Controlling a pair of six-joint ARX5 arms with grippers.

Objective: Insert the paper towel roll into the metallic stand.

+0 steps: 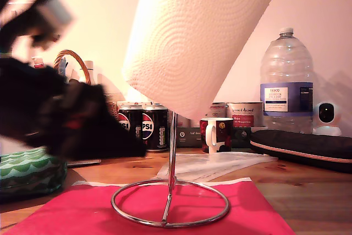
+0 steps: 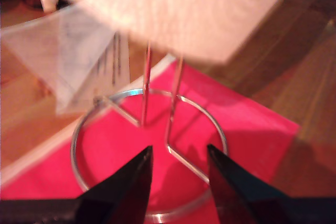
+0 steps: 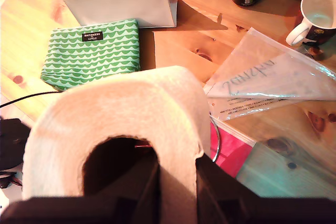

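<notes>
Second wrist view: your second gripper clamps the fat white embossed paper towel roll by its wall, tilted over the thin chrome wire metallic stand; your first gripper waits open beside the ring. Next, level the core onto the loop

Roll: top cut off by exterior view's upper edge; hides stand's upper loop. Arm at exterior view's left motion-blurred. First wrist view soft throughout.

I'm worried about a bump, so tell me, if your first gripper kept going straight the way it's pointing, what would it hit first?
Probably the metallic stand: my first gripper is open and points at its upright wires inside the ring base, with the paper towel roll above. Depth is hard to judge.
</notes>
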